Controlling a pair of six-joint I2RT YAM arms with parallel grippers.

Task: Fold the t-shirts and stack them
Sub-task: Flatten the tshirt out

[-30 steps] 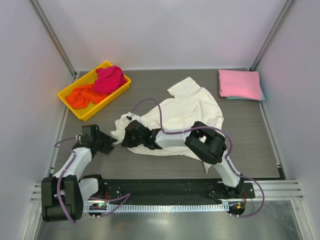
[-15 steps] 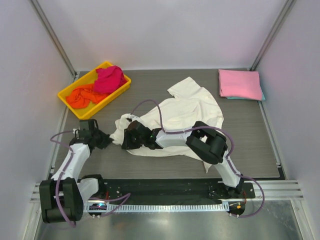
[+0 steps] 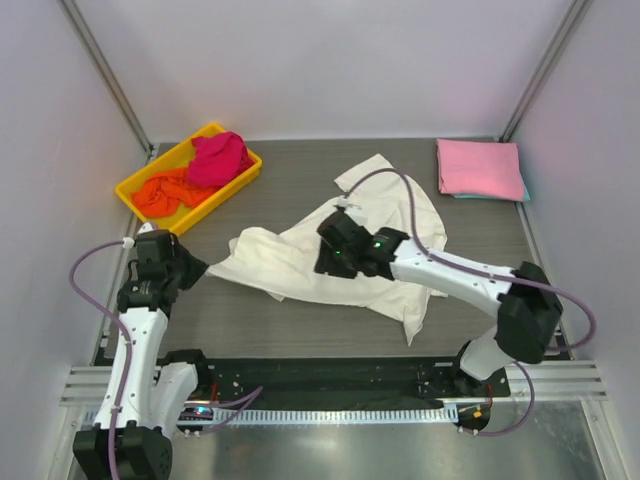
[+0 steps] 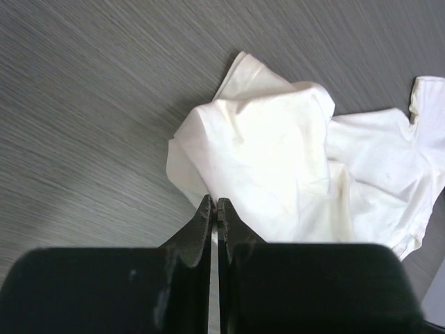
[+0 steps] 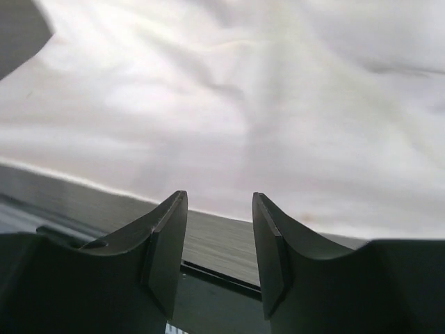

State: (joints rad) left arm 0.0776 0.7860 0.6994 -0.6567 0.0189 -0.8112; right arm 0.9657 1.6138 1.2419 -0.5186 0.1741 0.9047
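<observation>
Raised above the table (image 3: 300, 165), our left hand (image 4: 213, 205) pinches a corner of the cream shirt (image 3: 385, 215), shut tight; our right hand (image 5: 219, 197) hovers half-open, empty, over it. Pink shirt (image 3: 480, 168) lies folded; we reckon the shirts (image 3: 215, 160) in the tray (image 3: 166, 232) remain.

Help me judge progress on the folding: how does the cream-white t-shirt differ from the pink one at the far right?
The cream-white t-shirt lies crumpled and spread out; the pink t-shirt is folded into a neat rectangle. The left gripper pinches the cream-white t-shirt's corner; nothing touches the pink t-shirt. Both are plain cloth lying on the table.
</observation>
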